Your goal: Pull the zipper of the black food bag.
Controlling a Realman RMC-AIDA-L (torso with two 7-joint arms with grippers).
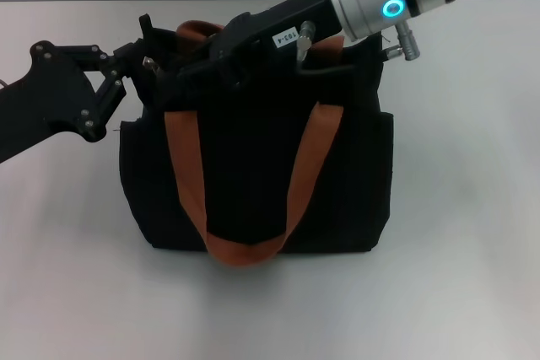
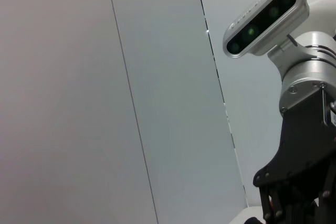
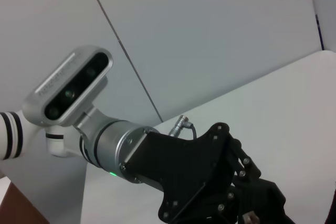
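Gripping the black food bag's point(image 1: 253, 166) top edge—left tool point(image 1: 139, 61); right tool point(image 1: 198, 69) state unclear.

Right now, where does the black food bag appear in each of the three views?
Head view: the black food bag fills the centre, standing on the white table; both grippers are at its top.
Left wrist view: not in it.
Right wrist view: not in it; only a brown sliver at the lower corner, unclear.
Shared landmark: the grey wall panel seam, also in the right wrist view.
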